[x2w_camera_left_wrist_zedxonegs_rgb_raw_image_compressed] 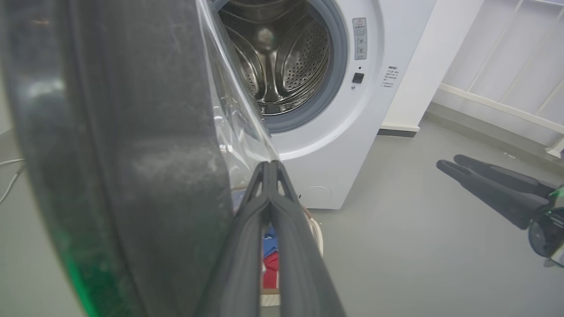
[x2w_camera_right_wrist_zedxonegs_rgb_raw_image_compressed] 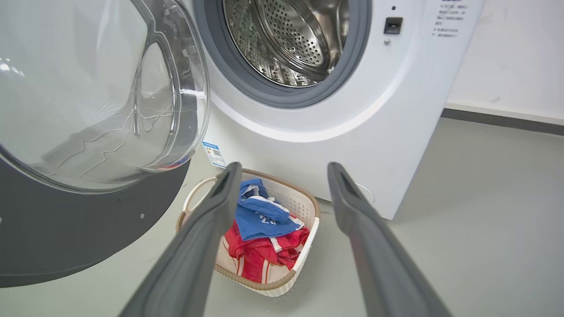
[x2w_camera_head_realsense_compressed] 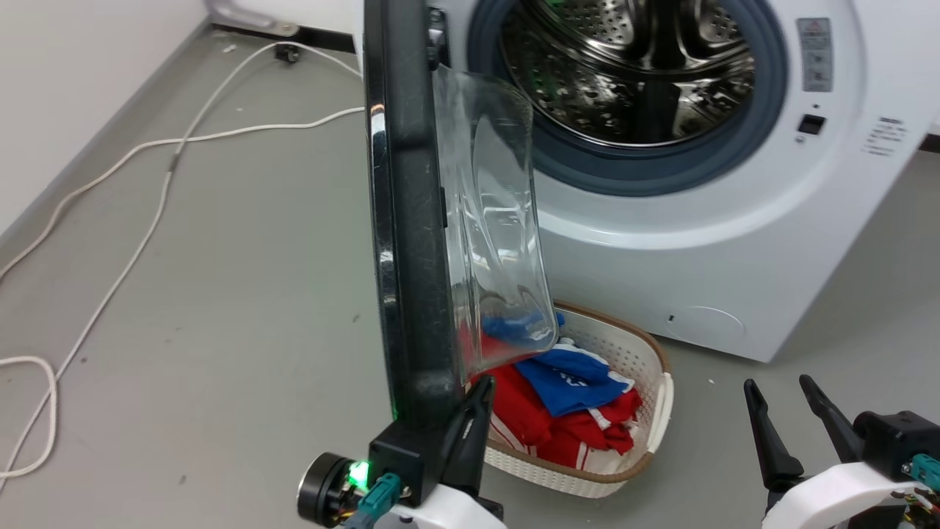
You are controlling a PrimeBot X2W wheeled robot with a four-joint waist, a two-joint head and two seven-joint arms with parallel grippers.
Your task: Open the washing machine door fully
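I am midway through the swing: the door (x2w_camera_head_realsense_compressed: 407,220) stands edge-on to my head camera, roughly square to the front of the machine (x2w_camera_head_realsense_compressed: 661,257), so by my reckoning it is about half open and the last part of the arc is left to do. My left gripper (x2w_camera_head_realsense_compressed: 477,400) is at the door's lower rim, on its glass side, with both fingers pressed together and nothing between them. In the head view the one finger that shows lies against the black rim, so I take it I am pushing rather than gripping, though I cannot tell how firm the contact is. The next move, as I judge it, calls for sweeping that gripper away to my left, following the curve about the hinge so the fingers stay on the rim. With no hold on it, the glossy edge could slip off them, or the glass bowl (x2w_camera_head_realsense_compressed: 499,242) could take the load instead. My right gripper (x2w_camera_head_realsense_compressed: 797,419) hangs well apart from the door on the same glass side, its fingers spread wide and holding nothing, pointing toward the basket (x2w_camera_head_realsense_compressed: 657,353) of red and blue clothes that sits on the floor under the door's glass bowl. It plays no part in this step.
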